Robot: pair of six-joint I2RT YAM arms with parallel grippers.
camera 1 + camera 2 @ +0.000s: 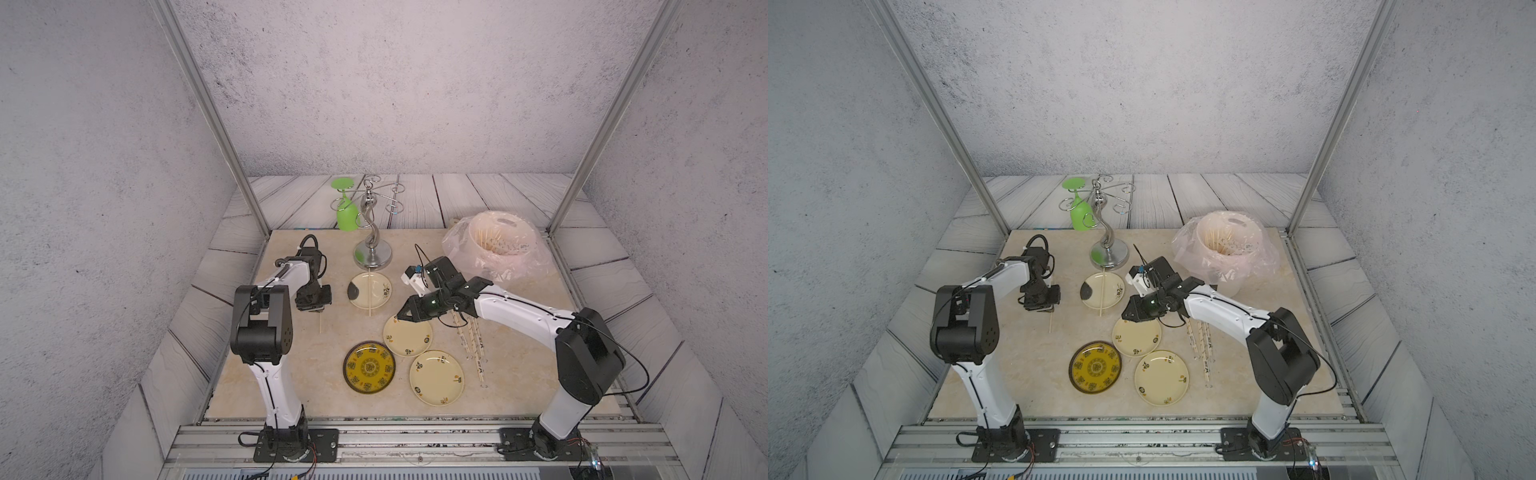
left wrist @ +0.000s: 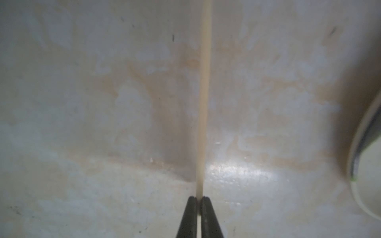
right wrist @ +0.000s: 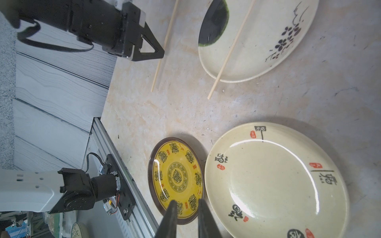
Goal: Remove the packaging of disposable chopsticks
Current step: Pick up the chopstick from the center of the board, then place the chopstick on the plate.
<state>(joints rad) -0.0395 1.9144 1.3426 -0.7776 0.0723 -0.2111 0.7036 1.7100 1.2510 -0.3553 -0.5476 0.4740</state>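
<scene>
One bare chopstick (image 1: 321, 325) lies on the marble tabletop, and my left gripper (image 1: 316, 309) is shut on it partway along; the left wrist view shows the pale chopstick (image 2: 204, 103) pinched between the black fingertips (image 2: 193, 206). Another chopstick (image 1: 370, 297) rests across the cream plate with a dark patch (image 1: 380, 286). Several wrapped pairs in their clear packaging (image 1: 473, 345) lie on the right, partly under my right arm. My right gripper (image 1: 401, 316) hovers over the edge of a cream plate (image 1: 409, 338), jaws a little apart and empty, as the right wrist view (image 3: 186, 203) shows.
A bin lined with a pink bag (image 1: 498, 245) stands at the back right with sticks inside. A chrome goblet rack (image 1: 372, 251) holding a green goblet (image 1: 347, 216) stands at the back. A yellow plate (image 1: 369, 368) and a second cream plate (image 1: 436, 377) lie near the front.
</scene>
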